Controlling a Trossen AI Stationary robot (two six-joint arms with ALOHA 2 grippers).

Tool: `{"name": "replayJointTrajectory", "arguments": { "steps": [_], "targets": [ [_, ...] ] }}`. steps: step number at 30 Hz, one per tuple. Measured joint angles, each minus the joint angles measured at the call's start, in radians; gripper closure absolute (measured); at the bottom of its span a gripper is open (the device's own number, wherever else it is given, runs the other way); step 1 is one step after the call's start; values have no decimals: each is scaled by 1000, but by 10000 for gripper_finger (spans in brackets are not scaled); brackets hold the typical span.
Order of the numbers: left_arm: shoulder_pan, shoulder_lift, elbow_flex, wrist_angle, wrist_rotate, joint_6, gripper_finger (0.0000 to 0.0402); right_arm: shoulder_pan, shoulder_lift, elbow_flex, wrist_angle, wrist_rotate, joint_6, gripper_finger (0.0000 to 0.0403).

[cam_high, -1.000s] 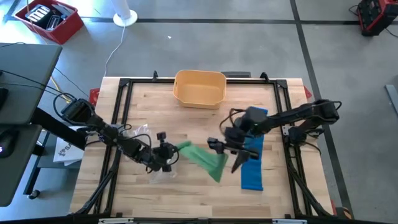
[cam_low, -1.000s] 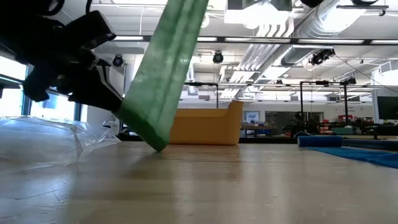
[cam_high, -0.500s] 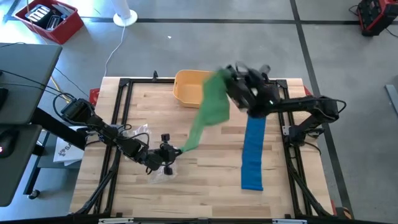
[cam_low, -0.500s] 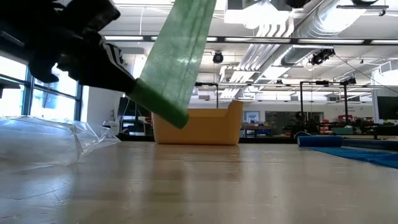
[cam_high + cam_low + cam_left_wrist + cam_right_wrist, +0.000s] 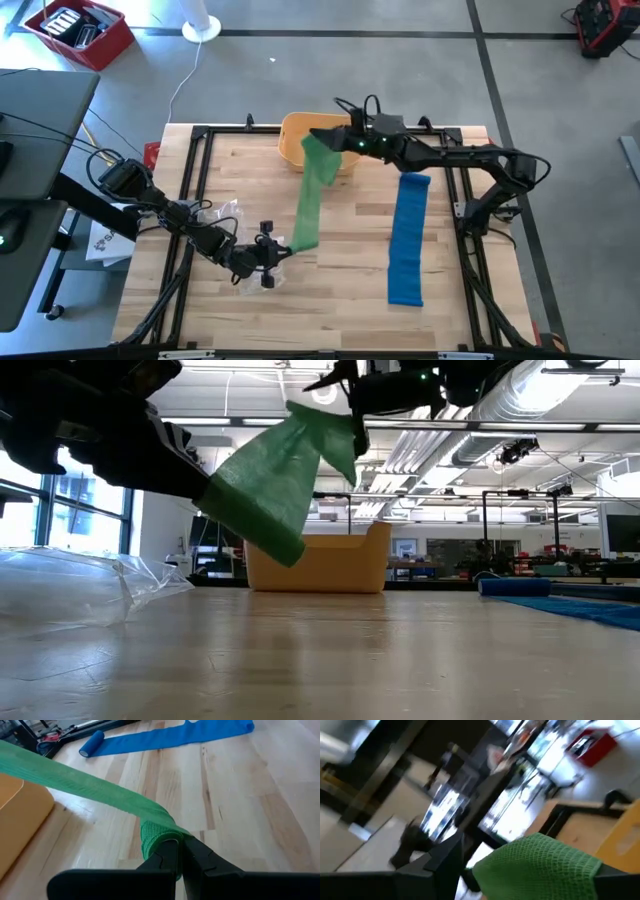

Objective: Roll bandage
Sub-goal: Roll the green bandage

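Two bandages share the wooden desk [image 5: 330,310]. Nearest the bottom of the high view, slightly left of centre, the left gripper [image 5: 268,252] sits low over the desk; in the left wrist view its fingers [image 5: 167,857] are pressed together, pinching the small rolled end of the green bandage [image 5: 310,205]. Just to its left lies a crumpled clear plastic wrapper [image 5: 222,213], which fills the left edge of the low view.

From that pinched end the green bandage rises as a taut strip toward the upper middle of the frame, clear of the desk along its length. Its far end is held by the right gripper [image 5: 330,135], raised over the orange bin [image 5: 322,145] at the back edge of the desk; the fingers stand partly open around the bunched cloth, which shows between them in the right wrist view.

To the right of centre a blue bandage [image 5: 407,240] lies flat, unrolled lengthways from near the bottom right up toward the right arm, with a small rolled part at its far end. It lies well apart from both grippers.
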Motion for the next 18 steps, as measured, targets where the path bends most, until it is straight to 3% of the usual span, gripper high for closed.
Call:
{"name": "replayJointTrajectory", "arguments": {
  "steps": [3,8,11,14,18],
  "targets": [
    [-1,0,0,1,0,0,401,8,0,0,3,-164,-77,183],
    [-1,0,0,-38,-13,0,401,63,-6,0,18,-609,-270,183],
    [-1,0,0,-95,-84,0,401,131,-32,0,-38,-864,-445,183],
    [-1,0,0,-160,-197,0,401,208,-53,0,-195,-925,-639,183],
    [-1,-6,0,-216,-370,59,401,292,-53,0,-417,-836,-787,183]
  ]
}}
